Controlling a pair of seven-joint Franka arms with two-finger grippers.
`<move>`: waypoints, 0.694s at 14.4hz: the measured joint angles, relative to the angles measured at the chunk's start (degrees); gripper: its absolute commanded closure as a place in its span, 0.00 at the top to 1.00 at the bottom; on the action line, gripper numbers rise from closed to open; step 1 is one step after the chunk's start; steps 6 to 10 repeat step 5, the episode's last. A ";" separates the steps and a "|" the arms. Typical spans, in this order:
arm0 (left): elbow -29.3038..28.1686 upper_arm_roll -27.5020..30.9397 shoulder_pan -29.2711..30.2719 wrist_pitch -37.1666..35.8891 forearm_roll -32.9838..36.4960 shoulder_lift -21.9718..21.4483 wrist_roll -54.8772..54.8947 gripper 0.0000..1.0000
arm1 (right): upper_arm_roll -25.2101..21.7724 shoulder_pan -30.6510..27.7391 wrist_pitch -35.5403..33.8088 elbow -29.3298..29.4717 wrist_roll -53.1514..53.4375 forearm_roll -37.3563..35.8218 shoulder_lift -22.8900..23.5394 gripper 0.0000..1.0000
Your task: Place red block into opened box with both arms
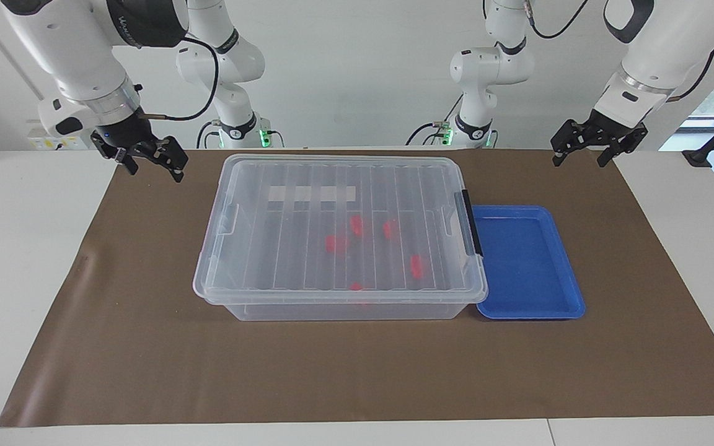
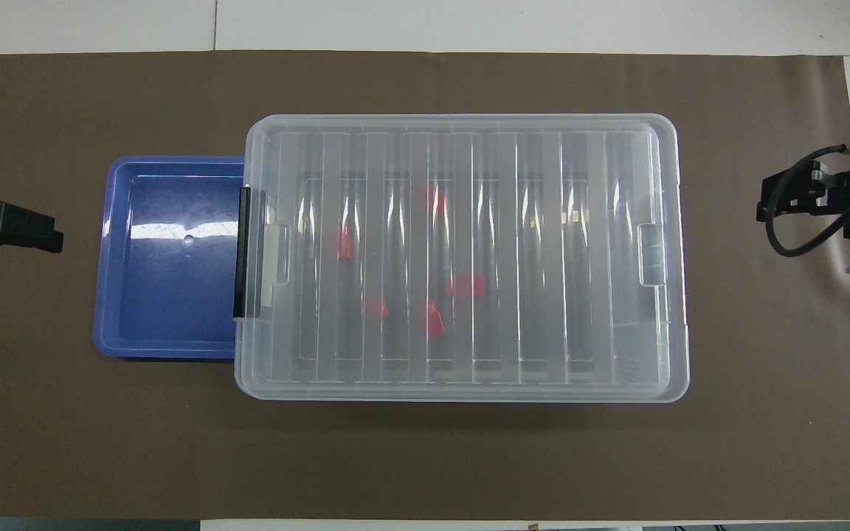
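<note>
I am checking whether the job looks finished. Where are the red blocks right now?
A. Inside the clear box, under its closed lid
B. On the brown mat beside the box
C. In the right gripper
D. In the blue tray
A: the red blocks show through the ribbed lid of the clear box; the blue tray holds none.
</note>
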 measured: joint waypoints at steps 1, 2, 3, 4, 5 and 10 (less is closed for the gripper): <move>0.00 0.00 0.00 0.00 0.00 0.00 0.00 1.00 | 0.00 0.00 0.01 0.00 0.00 0.00 0.00 1.00; 0.00 0.00 0.00 0.00 0.00 0.00 0.00 1.00 | 0.00 0.00 0.05 0.00 0.00 0.00 0.00 1.00; 0.00 0.00 0.00 0.00 0.00 0.00 0.00 1.00 | 0.00 0.00 0.20 0.01 0.00 0.00 0.00 1.00; 0.00 0.00 0.00 0.00 0.00 0.00 0.00 1.00 | 0.00 0.00 0.40 0.01 0.00 0.00 0.00 1.00; 0.00 0.00 0.00 0.00 0.00 0.00 0.00 1.00 | 0.00 0.00 0.65 0.01 0.00 0.00 0.00 1.00; 0.00 0.00 0.00 0.00 0.00 0.00 0.00 1.00 | 0.00 0.00 0.65 0.01 0.00 0.00 0.00 1.00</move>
